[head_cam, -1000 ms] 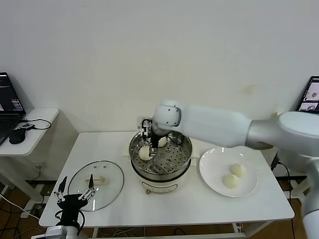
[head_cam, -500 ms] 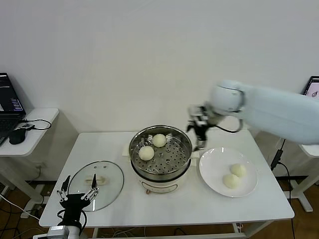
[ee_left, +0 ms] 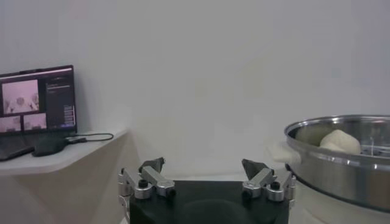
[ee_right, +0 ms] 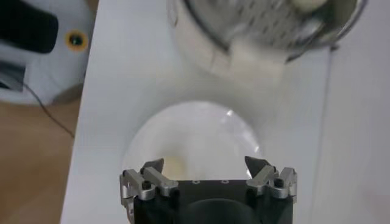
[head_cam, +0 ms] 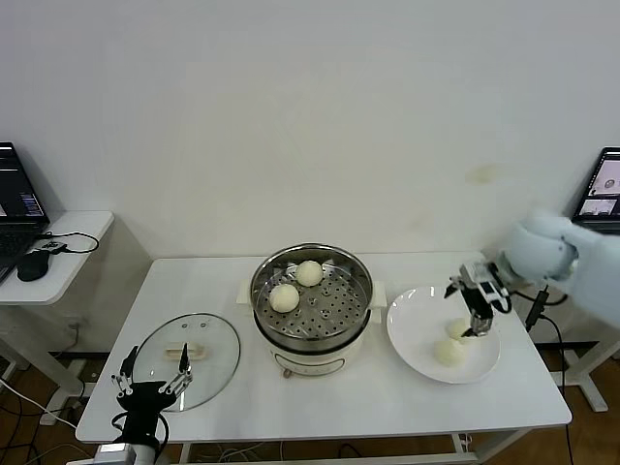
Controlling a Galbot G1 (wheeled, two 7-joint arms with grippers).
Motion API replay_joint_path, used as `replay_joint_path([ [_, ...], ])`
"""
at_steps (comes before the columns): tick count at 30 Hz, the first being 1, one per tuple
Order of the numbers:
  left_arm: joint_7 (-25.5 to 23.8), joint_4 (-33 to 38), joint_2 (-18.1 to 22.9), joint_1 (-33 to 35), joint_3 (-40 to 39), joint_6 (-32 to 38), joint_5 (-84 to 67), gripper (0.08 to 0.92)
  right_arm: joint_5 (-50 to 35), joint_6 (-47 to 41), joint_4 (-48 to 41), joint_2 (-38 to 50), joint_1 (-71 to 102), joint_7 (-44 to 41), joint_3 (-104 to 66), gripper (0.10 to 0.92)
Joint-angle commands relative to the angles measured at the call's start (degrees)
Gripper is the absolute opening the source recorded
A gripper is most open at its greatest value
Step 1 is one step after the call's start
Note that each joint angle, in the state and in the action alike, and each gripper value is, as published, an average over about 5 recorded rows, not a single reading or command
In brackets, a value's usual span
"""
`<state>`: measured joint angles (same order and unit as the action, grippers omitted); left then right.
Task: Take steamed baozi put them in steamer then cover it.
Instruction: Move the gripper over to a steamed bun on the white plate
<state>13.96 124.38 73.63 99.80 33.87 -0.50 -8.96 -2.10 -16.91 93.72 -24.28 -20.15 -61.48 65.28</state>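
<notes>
The steel steamer (head_cam: 312, 300) stands mid-table on its white base, with two baozi (head_cam: 285, 296) (head_cam: 309, 273) on its perforated tray. Two more baozi (head_cam: 460, 330) (head_cam: 449, 352) lie on the white plate (head_cam: 412, 334) at the right. My right gripper (head_cam: 473, 302) is open and empty, still moving high over the plate; its wrist view shows the plate (ee_right: 195, 137) and the steamer (ee_right: 244, 36). The glass cover (head_cam: 186, 358) lies flat at the front left. My left gripper (head_cam: 153, 373) is open and empty at the cover's near edge; its wrist view shows the steamer (ee_left: 341, 161).
A side table with a laptop (head_cam: 17, 199) and a mouse (head_cam: 33, 264) stands at the far left. Another screen (head_cam: 603, 184) shows at the far right. Bare table top lies in front of the steamer and the plate.
My right gripper moved away from the steamer and swung right to the plate, where it is still moving, open. The left gripper has barely moved.
</notes>
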Motion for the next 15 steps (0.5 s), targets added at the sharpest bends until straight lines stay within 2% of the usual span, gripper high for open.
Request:
replay_joint_path([
  [1, 0.01, -0.45, 0.17, 0.12, 0.11, -0.03, 0.33, 0.823, 9.25, 2.34, -3.88, 2.51, 22.61, 1.07, -15.35, 0.823],
  [15, 0.06, -0.91, 0.35, 0.48, 0.54, 0.00, 0.42, 0.823, 11.17, 3.25, -13.27, -5.04, 28.43, 4.22, -19.76, 0.823],
])
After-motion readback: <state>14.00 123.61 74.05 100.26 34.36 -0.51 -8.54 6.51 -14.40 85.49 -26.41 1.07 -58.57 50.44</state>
